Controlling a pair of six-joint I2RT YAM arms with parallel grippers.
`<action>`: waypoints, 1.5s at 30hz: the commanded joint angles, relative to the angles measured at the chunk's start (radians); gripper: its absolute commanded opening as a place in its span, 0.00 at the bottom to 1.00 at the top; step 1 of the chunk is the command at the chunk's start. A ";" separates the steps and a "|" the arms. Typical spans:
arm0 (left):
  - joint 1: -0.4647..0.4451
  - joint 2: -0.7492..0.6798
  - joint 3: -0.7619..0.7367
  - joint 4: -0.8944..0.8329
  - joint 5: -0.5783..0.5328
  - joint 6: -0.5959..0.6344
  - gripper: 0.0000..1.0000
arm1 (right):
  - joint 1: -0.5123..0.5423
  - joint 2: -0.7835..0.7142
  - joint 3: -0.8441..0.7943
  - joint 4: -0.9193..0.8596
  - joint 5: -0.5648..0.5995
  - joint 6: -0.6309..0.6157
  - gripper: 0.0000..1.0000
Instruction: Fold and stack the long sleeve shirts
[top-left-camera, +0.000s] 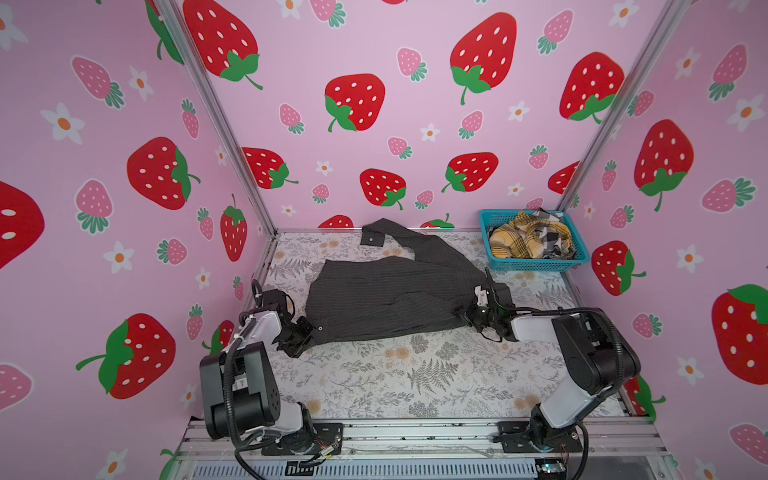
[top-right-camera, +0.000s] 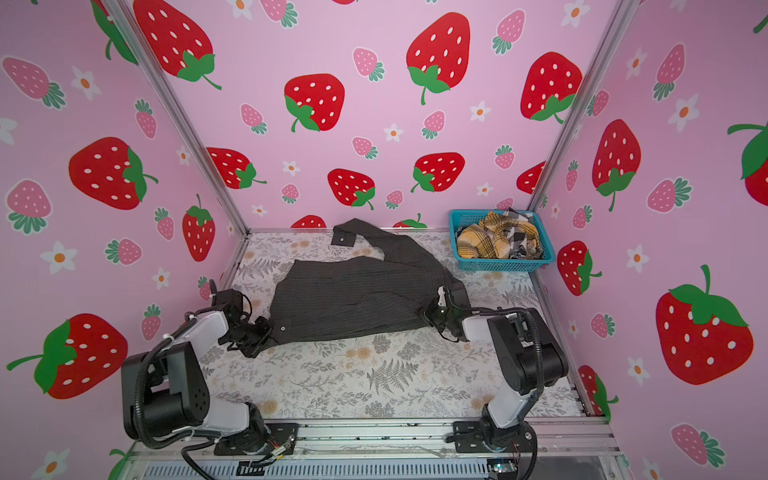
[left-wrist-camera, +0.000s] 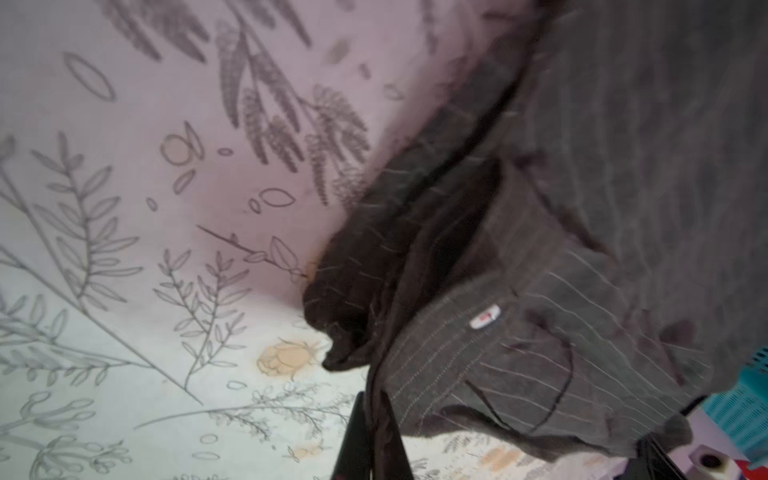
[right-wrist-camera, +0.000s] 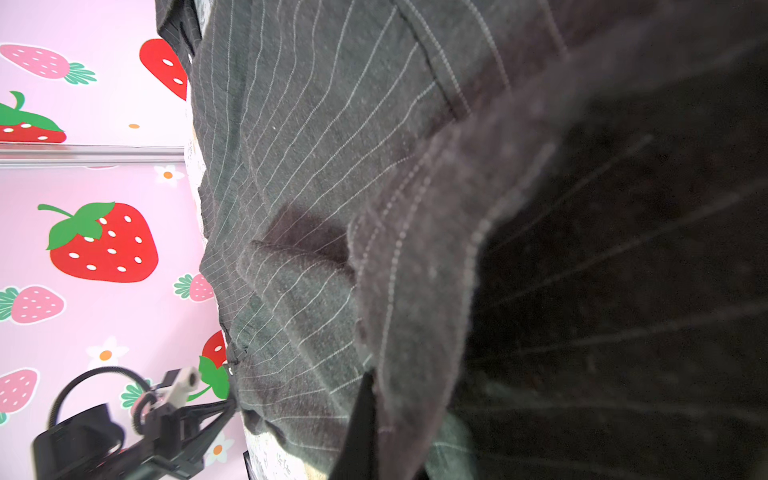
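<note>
A dark charcoal pinstriped long sleeve shirt (top-left-camera: 390, 299) (top-right-camera: 353, 299) lies spread across the middle of the floral table in both top views. One sleeve runs to the back wall, ending in a buttoned cuff (top-left-camera: 372, 237). My left gripper (top-left-camera: 311, 329) (top-right-camera: 271, 329) is shut on the shirt's near left corner; in the left wrist view its fingers (left-wrist-camera: 353, 436) pinch a fold of the cloth (left-wrist-camera: 540, 332). My right gripper (top-left-camera: 466, 312) (top-right-camera: 429, 312) is shut on the shirt's near right edge, and striped cloth (right-wrist-camera: 311, 166) fills the right wrist view around the black finger (right-wrist-camera: 357, 419).
A teal mesh basket (top-left-camera: 536, 264) (top-right-camera: 500, 264) stands at the back right corner, holding a crumpled mustard plaid shirt (top-left-camera: 515, 239) and a black-white check shirt (top-left-camera: 552, 239). Pink strawberry walls close in the table on three sides. A metal rail (top-left-camera: 415, 432) runs along the front.
</note>
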 joint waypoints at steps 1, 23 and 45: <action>0.003 0.024 0.019 0.034 -0.062 0.003 0.00 | 0.004 0.012 -0.011 -0.005 0.006 -0.016 0.05; -0.122 0.011 0.271 -0.123 -0.050 -0.051 0.30 | 0.034 -0.197 0.389 -0.793 0.197 -0.440 0.58; -0.108 0.300 0.421 -0.146 -0.162 0.017 0.43 | 0.081 0.044 0.430 -0.685 0.120 -0.529 0.39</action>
